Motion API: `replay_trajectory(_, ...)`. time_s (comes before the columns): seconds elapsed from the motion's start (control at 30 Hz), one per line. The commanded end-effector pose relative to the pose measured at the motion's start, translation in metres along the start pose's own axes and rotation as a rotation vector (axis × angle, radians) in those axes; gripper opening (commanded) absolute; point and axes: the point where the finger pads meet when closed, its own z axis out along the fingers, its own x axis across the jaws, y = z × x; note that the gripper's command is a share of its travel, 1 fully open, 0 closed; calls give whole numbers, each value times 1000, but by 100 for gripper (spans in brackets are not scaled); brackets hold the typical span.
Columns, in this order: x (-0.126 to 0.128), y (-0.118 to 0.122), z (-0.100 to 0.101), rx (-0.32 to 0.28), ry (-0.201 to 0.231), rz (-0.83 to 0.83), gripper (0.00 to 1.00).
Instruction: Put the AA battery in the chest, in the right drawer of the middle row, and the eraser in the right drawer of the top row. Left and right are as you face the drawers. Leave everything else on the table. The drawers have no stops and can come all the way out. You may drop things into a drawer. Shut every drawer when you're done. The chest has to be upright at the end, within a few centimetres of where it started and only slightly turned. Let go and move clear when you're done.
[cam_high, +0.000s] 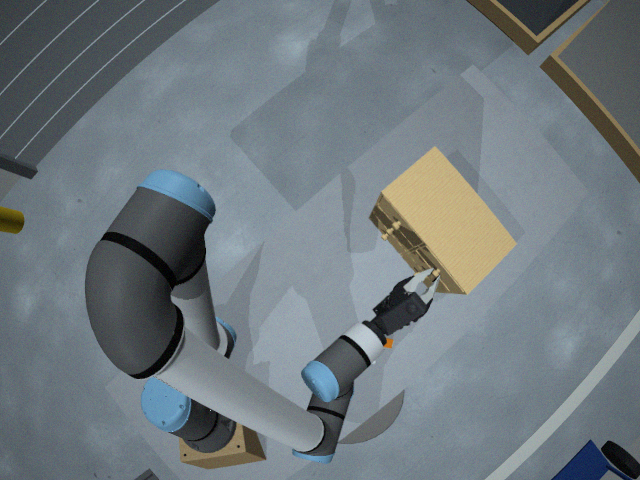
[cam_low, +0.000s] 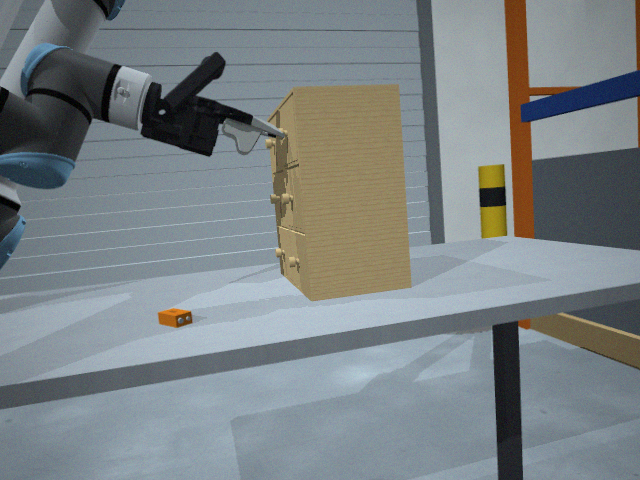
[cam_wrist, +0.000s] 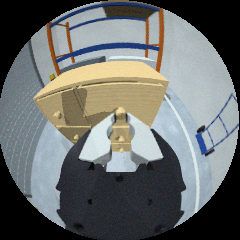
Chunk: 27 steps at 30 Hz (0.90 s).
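Observation:
The wooden chest (cam_high: 442, 219) stands upright on the table, with three rows of two drawers; it also shows in the side view (cam_low: 343, 191) and the wrist view (cam_wrist: 107, 95). My gripper (cam_high: 431, 279) is at the right drawer of the top row and is shut on that drawer's knob (cam_wrist: 120, 131), which sits between the two fingertips (cam_low: 279, 131). The drawer front looks about flush with the chest. I see no AA battery and no eraser in any view.
A small orange block (cam_low: 175, 317) with two dots on its end lies on the table in front of the chest, partly under my wrist in the overhead view (cam_high: 388, 342). The table edge runs close to the chest's right side. An orange and blue rack (cam_low: 522, 103) stands behind the table.

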Motion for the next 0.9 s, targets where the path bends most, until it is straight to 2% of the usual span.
replay_trajectory(0.0, 1, -2, 1, 1, -1, -2, 7)
replay_trajectory(0.67, 1, -2, 1, 1, -1, -2, 7)
replay_trajectory(0.87, 1, -2, 1, 1, -1, -2, 12)
